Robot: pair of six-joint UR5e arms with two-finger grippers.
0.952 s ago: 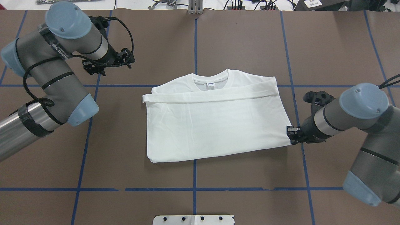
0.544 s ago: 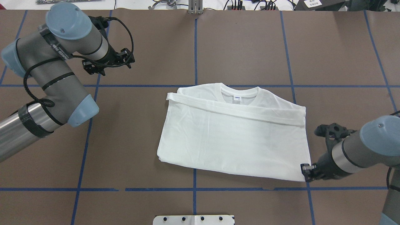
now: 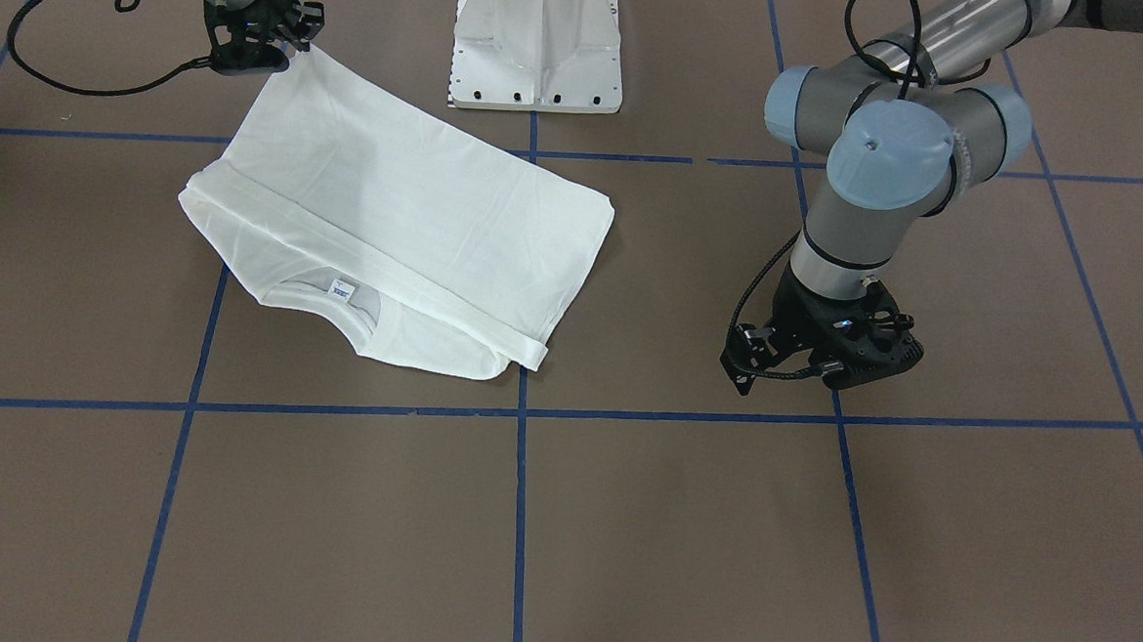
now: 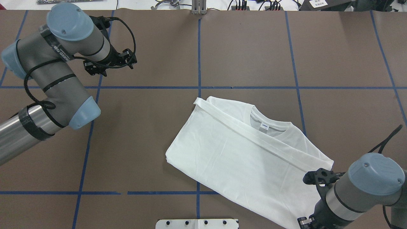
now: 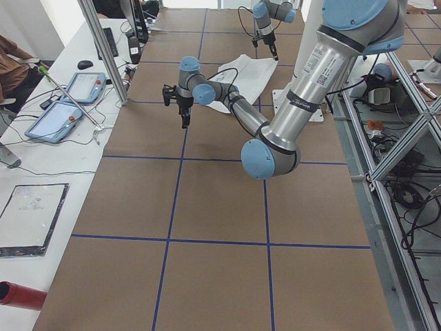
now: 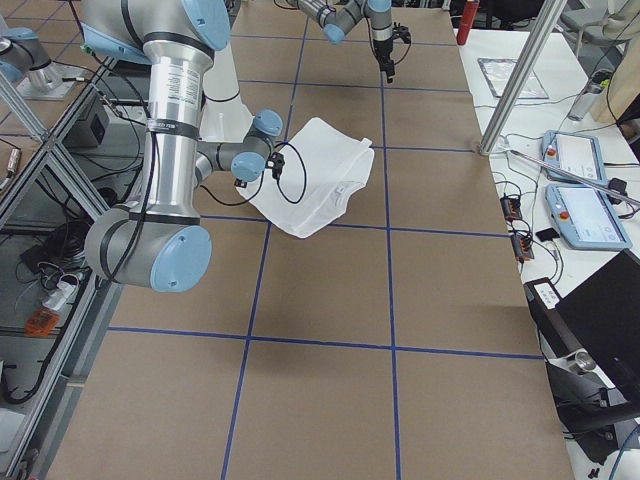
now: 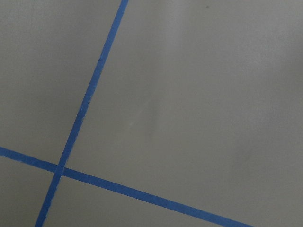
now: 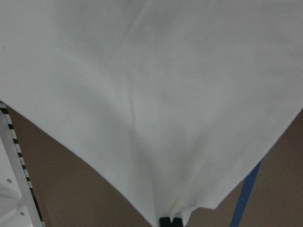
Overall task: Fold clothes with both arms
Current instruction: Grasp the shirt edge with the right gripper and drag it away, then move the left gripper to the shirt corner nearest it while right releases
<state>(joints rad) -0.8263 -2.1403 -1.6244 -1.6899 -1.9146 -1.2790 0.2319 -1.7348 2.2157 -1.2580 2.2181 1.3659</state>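
The white shirt (image 4: 241,159) lies folded on the brown table, turned diagonally, with its collar and label (image 4: 264,126) facing up. My right gripper (image 4: 304,221) is at the table's near edge by the pedestal, shut on the shirt's hem corner (image 3: 304,53). In the right wrist view the cloth (image 8: 151,94) fans out from the pinch at the black fingertips (image 8: 170,221). My left gripper (image 4: 109,65) hovers over bare table well away from the shirt, pointing down (image 3: 824,359). Its wrist view shows only table and tape, and it is open and empty.
The white pedestal base (image 3: 537,45) stands at the robot's side of the table, close to the held corner. Blue tape lines (image 4: 198,57) grid the brown surface. A side bench with tablets (image 5: 69,86) and cables runs along the table's far edge.
My right gripper has pulled the shirt corner back toward the robot's base. The shirt slid with it and rotated diagonally. The left arm has not moved.
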